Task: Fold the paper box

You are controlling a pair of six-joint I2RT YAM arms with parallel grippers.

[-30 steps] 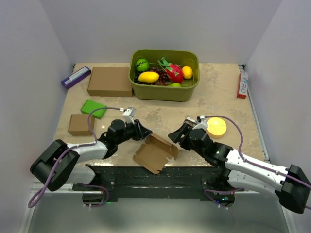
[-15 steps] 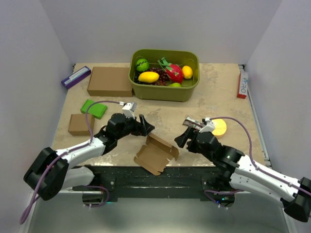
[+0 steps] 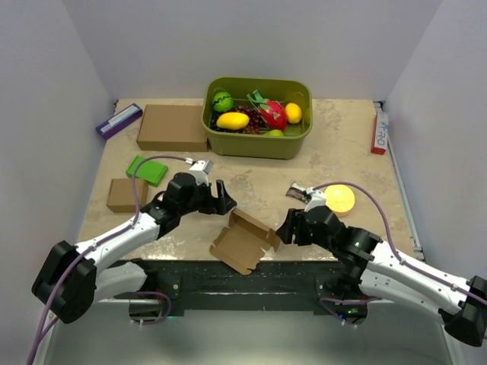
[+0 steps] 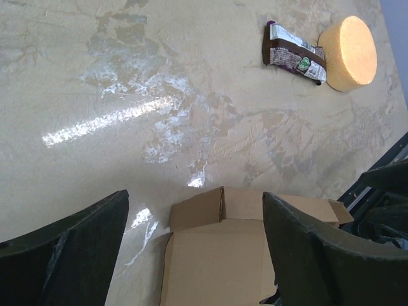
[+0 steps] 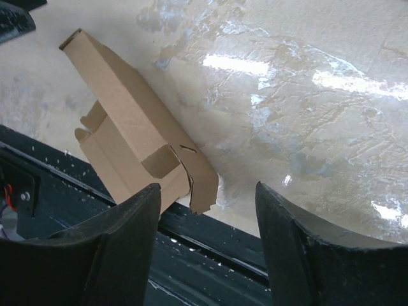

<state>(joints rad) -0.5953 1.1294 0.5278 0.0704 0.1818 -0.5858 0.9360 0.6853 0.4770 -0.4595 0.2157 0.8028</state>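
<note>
The paper box [image 3: 243,239] is a thin brown cardboard cutout, partly folded, with one wall raised along its far side. It lies at the table's near edge between the two arms. In the left wrist view the box [image 4: 223,255] lies below the open jaws. My left gripper [image 3: 223,199] hovers just up-left of it, open and holding nothing [image 4: 196,194]. My right gripper [image 3: 284,228] stands open close to the box's right end. In the right wrist view the box [image 5: 134,146] lies ahead and to the left of the right gripper's [image 5: 207,188] fingers, apart from them.
A green bin [image 3: 255,149] of toy fruit stands at the back. A large brown carton [image 3: 173,127], a purple box [image 3: 119,120], a green block [image 3: 147,169] and a small brown carton [image 3: 126,195] lie at the left. A yellow disc [image 3: 339,198] and a snack packet [image 3: 297,192] lie at the right.
My left gripper has opened and drawn back up and away from the box. My right gripper lifted off, then came back down beside the box's right end. The box lies released.
</note>
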